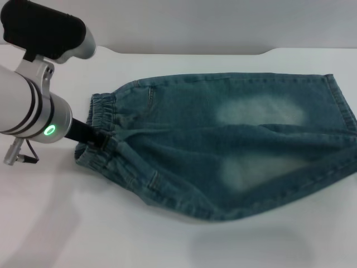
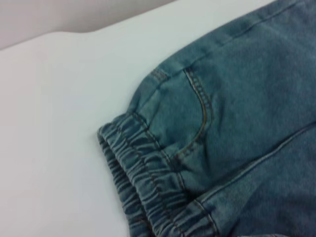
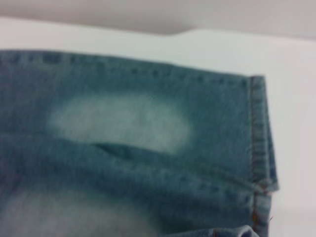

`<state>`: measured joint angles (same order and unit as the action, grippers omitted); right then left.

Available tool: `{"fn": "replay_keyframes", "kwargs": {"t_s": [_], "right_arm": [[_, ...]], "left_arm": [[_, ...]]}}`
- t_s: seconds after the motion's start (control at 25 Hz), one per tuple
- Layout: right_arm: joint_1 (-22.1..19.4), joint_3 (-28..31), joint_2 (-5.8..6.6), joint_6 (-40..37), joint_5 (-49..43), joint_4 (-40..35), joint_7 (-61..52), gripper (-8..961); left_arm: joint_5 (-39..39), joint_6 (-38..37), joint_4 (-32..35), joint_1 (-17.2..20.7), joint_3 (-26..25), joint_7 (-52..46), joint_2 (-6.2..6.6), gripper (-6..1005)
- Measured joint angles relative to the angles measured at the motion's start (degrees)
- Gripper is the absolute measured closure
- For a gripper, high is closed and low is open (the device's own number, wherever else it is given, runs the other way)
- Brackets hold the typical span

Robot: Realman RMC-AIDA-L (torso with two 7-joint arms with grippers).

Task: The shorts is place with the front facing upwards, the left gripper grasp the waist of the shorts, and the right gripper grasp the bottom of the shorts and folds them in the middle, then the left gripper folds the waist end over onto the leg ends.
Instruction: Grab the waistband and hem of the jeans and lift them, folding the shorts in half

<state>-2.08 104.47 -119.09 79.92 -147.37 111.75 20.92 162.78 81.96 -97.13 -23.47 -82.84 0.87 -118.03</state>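
Worktop (image 1: 139,245): white, nearest, carrying everything.
Shorts (image 1: 223,151): partly lifted, front up, unfolded.
Left hand (image 1: 95,137): at the waist (image 1: 103,109) middle; clenched.
Right hand: unseen.
Progress: both folds remain.

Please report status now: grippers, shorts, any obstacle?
Left gripper at the waist. Right gripper out of view. Shorts partly lifted, not folded. No obstacle seen.
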Motion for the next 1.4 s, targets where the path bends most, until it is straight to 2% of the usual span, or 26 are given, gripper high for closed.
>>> {"fn": "replay_keyframes", "kwargs": {"t_s": [0.36,0.76,1.12,1.4], "right_arm": [[-1.0,1.9,-0.06,-5.4,0.2,1.1,1.0,946],[-3.7,1.0,-0.37,-16.6,2.6,0.6,2.4,945],[-4.5,-0.1,-0.45,-18.6,2.8,2.1,1.9,944],[-5.5,0.1,-0.45,-23.1,2.8,2.1,1.8,943]], "left_arm": [[0.0,-2.9,-2.1,1.2,-1.1,0.0,0.0,965],[0.0,-7.0,-3.3,1.8,-1.7,0.0,0.0,965],[0.0,-9.4,-6.4,3.8,-2.8,0.0,0.0,964],[0.0,-11.0,-6.7,4.2,-3.7,0.4,0.0,964]]}}
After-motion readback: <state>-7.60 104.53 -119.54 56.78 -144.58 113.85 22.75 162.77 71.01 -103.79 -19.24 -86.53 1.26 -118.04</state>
